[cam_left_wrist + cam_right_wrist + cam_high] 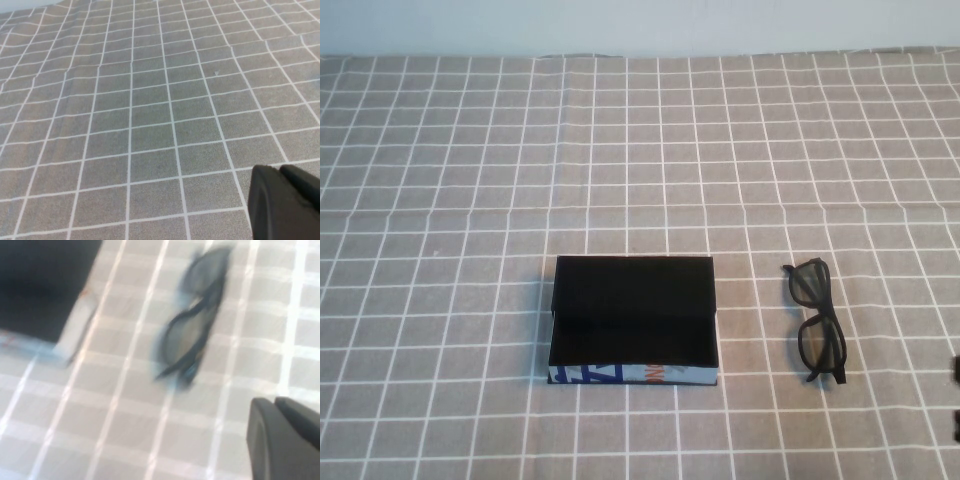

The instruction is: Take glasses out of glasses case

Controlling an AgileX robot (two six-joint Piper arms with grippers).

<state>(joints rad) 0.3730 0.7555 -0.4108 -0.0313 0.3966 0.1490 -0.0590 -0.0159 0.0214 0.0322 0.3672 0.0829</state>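
Observation:
The glasses case (635,320) lies open in the middle of the table, its black inside empty and its blue, white and orange strip along the near edge. The black glasses (817,322) lie folded on the cloth to the right of the case, apart from it. My right gripper (956,400) shows only at the right edge, near and to the right of the glasses. In the right wrist view it (274,401) is shut and empty, with the glasses (197,315) and a case corner (40,285) ahead. My left gripper (279,169) is shut over bare cloth, out of the high view.
A grey cloth with a white grid (470,200) covers the whole table. A pale wall runs along the far edge (640,25). Nothing else stands on the cloth.

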